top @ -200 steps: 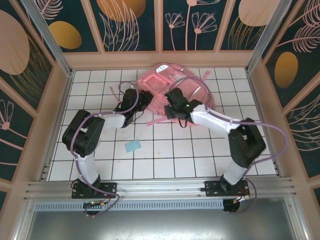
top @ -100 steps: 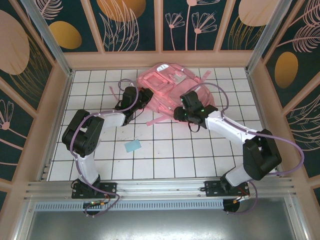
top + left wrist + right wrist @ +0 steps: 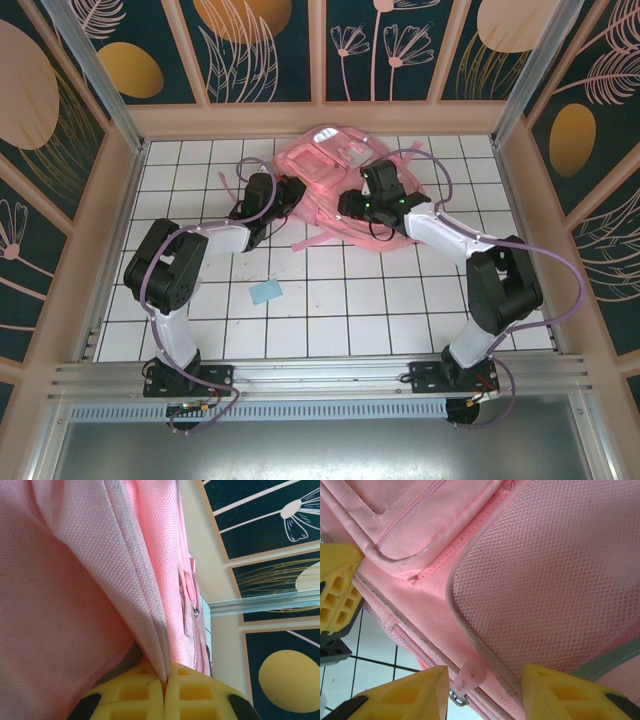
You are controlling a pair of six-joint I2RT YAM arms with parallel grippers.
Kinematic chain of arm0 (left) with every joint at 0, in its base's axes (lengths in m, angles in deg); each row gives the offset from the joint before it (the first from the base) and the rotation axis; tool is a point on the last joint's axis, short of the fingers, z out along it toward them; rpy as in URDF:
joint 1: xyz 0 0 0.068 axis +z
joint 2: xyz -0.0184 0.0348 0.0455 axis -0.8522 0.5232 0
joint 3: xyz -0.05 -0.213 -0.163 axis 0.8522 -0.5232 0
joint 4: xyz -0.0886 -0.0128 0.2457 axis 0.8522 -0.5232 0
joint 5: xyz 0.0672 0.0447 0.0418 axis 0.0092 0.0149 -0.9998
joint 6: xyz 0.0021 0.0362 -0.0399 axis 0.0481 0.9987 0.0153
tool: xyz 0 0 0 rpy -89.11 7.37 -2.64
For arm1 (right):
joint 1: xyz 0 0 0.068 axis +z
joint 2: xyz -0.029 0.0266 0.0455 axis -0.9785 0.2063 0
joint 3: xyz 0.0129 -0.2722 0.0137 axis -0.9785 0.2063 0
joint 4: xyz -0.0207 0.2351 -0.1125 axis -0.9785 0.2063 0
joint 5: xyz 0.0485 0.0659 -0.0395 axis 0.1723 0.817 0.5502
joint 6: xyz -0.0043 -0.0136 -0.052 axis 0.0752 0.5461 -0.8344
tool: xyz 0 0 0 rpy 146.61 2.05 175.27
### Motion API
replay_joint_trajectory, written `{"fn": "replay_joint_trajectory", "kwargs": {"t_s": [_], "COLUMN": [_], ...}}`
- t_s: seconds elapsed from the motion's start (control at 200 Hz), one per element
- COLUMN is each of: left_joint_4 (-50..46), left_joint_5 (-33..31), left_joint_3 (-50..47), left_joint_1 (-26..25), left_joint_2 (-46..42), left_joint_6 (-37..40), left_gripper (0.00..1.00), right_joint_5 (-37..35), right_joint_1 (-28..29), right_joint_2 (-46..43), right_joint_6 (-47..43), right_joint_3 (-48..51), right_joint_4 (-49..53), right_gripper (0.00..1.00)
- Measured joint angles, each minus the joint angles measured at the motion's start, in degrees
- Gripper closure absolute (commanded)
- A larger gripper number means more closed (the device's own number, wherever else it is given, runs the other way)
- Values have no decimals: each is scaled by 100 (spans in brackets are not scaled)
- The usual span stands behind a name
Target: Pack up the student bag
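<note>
The student bag (image 3: pixel 330 165), a large soft pink backpack, lies at the back of the tiled table. My left gripper (image 3: pixel 287 193) is at its left side. In the left wrist view the left gripper (image 3: pixel 165 682) is shut on a fold of the bag's pink fabric (image 3: pixel 90 580). My right gripper (image 3: pixel 350 205) is over the bag's front edge. In the right wrist view the right gripper (image 3: pixel 485 692) stands open against the bag's mesh panel (image 3: pixel 555 575), with a small pink zipper tab (image 3: pixel 468 676) lying loose between the fingers.
A small light blue flat piece (image 3: pixel 266 292) lies on the tiles in front of the left arm. A loose pink strap (image 3: pixel 312 240) trails from the bag toward the front. A yellow finger of the left gripper (image 3: pixel 337 590) is at the left of the right wrist view.
My right gripper has opened and swung out to the right, then back up onto the bag's front edge. The left gripper has kept its hold and has not moved.
</note>
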Motion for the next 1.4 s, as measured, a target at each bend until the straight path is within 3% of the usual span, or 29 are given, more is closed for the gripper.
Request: {"fn": "replay_joint_trajectory", "kwargs": {"t_s": [0.515, 0.851, 1.191, 1.396], "left_joint_4": [44, 85, 96, 138], "left_joint_5": [42, 48, 42, 44], "left_joint_3": [-11, -44, -118, -118], "left_joint_1": [48, 48, 44, 44], "left_joint_2": [0, 0, 0, 0], "left_joint_6": [-44, -107, -109, -107], "left_gripper": [100, 100, 100, 100], "right_joint_5": [-474, -713, 149, 1038], "right_joint_1": [702, 455, 369, 479], "right_joint_2": [142, 181, 566, 111], "right_joint_6": [221, 271, 9, -271], "right_joint_3": [-273, -273, -247, 522], "right_joint_4": [402, 155, -848, -1178], "right_gripper": [59, 57, 58, 59]}}
